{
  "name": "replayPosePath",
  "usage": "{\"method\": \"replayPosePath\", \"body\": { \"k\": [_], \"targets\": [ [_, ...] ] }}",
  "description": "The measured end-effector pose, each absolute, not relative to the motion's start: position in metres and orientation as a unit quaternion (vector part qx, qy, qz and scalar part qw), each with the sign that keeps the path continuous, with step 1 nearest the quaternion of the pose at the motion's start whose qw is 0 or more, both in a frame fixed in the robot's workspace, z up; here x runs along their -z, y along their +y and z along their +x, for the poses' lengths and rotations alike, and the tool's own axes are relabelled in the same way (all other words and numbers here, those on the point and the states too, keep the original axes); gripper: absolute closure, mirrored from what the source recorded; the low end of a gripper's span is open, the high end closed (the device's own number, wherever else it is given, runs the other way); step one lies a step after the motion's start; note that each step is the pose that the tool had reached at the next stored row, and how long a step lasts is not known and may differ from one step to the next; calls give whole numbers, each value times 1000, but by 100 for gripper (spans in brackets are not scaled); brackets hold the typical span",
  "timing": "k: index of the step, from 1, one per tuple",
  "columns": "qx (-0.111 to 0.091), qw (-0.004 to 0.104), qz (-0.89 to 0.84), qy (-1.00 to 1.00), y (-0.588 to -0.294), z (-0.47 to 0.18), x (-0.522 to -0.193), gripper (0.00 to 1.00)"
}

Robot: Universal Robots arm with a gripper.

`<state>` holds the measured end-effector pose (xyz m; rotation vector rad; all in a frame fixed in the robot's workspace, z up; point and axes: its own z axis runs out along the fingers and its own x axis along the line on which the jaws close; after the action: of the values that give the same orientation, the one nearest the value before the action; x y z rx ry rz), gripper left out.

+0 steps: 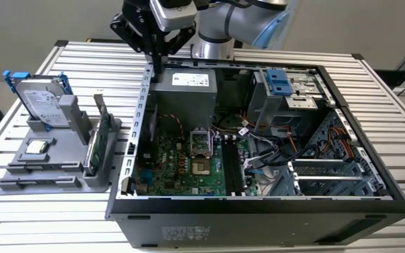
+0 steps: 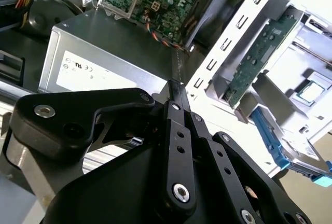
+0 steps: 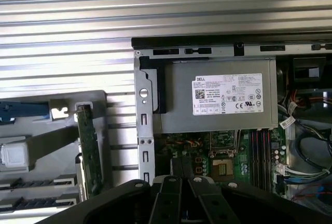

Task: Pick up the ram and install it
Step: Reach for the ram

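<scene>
Gripper (image 1: 158,67), upper middle of the exterior view, fingers pressed together and empty over the computer case's (image 1: 141,116) rear wall; ram (image 1: 40,167), apparently a dark narrow strip slotted in the tray (image 1: 19,175) at lower left, ungrasped; pickup pending, calling for parted fingers squared across its thin edge.

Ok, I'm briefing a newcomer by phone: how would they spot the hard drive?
Find the open computer case, then the grey holder tray on the exterior view's left of it. The hard drive stands propped at the tray's far end. On the tray, it alone is a silver box with blue rails, unlike the thin green card beside it.
</scene>
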<state>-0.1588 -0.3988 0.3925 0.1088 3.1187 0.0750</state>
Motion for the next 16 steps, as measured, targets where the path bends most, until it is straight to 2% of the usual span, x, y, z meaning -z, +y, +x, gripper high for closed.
{"method": "replayPosePath", "body": {
  "k": [16],
  "targets": [
    [-24,10,35,999,-399,-163,-392,100]
  ]
}}
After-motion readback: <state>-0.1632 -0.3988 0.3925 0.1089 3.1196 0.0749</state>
